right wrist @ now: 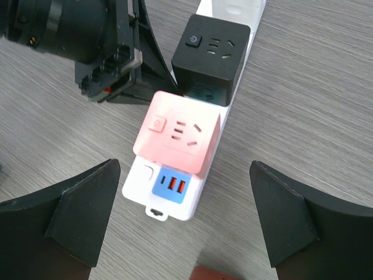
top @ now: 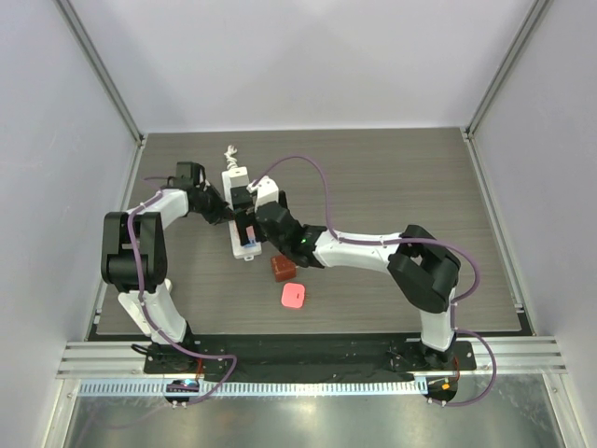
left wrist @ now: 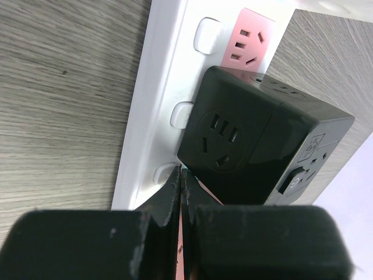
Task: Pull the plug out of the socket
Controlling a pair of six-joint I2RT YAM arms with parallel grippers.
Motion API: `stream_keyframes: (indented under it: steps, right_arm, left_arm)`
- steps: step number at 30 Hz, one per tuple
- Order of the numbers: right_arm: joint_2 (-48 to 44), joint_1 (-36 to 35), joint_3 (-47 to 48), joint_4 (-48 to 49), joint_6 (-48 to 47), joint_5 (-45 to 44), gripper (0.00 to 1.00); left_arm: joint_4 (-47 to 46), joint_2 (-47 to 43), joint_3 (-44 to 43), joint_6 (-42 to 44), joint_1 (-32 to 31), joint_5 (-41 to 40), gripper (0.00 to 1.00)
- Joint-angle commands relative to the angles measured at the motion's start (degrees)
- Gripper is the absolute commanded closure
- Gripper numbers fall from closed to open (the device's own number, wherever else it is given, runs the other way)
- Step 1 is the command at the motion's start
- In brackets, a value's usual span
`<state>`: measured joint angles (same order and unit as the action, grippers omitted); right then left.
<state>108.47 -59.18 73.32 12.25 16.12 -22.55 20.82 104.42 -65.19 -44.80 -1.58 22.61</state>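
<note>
Here the socket (top: 231, 177) lies flat, left of centre on the grey wood-grain bench (top: 392, 177). Its long axis runs far to near, with the cord (top: 230, 151) at the far end. A black plug (right wrist: 211, 52) and a pink plug (right wrist: 178, 137) sit in it, the pink one nearer. The left end effector (left wrist: 182, 189) is clenched, its tips against the socket's left edge. The right end effector (right wrist: 183, 165) is spread wide above the pink plug. Pale walls (top: 308, 56) enclose the bench.

Your socket (top: 233, 177) lies left of desk (top: 401, 187) centre, far plug (right wrist: 211, 49) behind near plug (right wrist: 178, 137) on it. A loose cube (top: 283, 268) sits right of its near end, a second cube (top: 293, 297) before that
</note>
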Motion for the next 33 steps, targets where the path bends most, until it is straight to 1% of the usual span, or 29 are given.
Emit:
stream_keyframes:
  steps: [1, 7, 15, 19, 23, 25, 26, 28, 31, 32, 33]
  right_arm:
    - [2.0, -0.67, 4.46, -0.2, 2.69, -0.22, 0.0]
    - [4.82, -1.03, 7.53, -1.88, 2.78, 0.4, 0.0]
    - [8.51, -1.38, 11.32, -5.48, 1.55, -1.79, 0.0]
    - [10.62, -1.38, 12.64, -5.75, 1.37, -2.68, 0.04]
    - [11.68, -1.91, 11.85, -2.59, -0.82, -5.05, 0.11]
    - [12.82, -2.08, 12.46, -2.15, -0.83, -6.19, 0.14]
    - [13.17, -2.08, 12.81, -2.23, -0.74, -7.33, 0.17]
    - [13.87, -2.17, 13.43, -1.62, -0.13, -8.65, 0.19]
    - [14.58, -2.26, 14.13, -0.74, 0.23, -11.11, 0.28]
    - [15.02, -2.26, 14.31, -0.82, 0.14, -11.38, 0.34]
    - [15.2, -2.26, 14.48, -0.83, 0.05, -12.08, 0.36]
  left_arm:
    - [-1.13, 1.31, 1.12, -0.12, -0.17, -0.02, 1.0]
    - [-1.66, 1.22, 1.38, -0.47, -0.26, 0.24, 1.0]
    - [-1.57, 1.13, 1.56, -0.64, -0.26, 0.15, 1.0]
    - [-1.13, 1.31, 1.29, -0.64, -0.26, -0.2, 1.0]
    - [-0.96, 1.4, 1.47, -0.73, -0.26, -0.81, 1.0]
    - [-0.69, 1.49, 1.56, -0.82, -0.26, -1.34, 1.0]
    - [-0.52, 1.57, 1.56, -0.91, -0.26, -1.52, 1.0]
    - [-0.34, 1.66, 1.56, -0.91, -0.35, -2.48, 1.0]
    - [0.1, 1.84, 1.64, -0.73, -0.35, -3.19, 1.0]
    - [0.1, 1.93, 1.73, -0.73, -0.44, -3.19, 1.0]
    - [0.1, 2.19, 1.73, -0.73, -0.52, -3.19, 1.0]
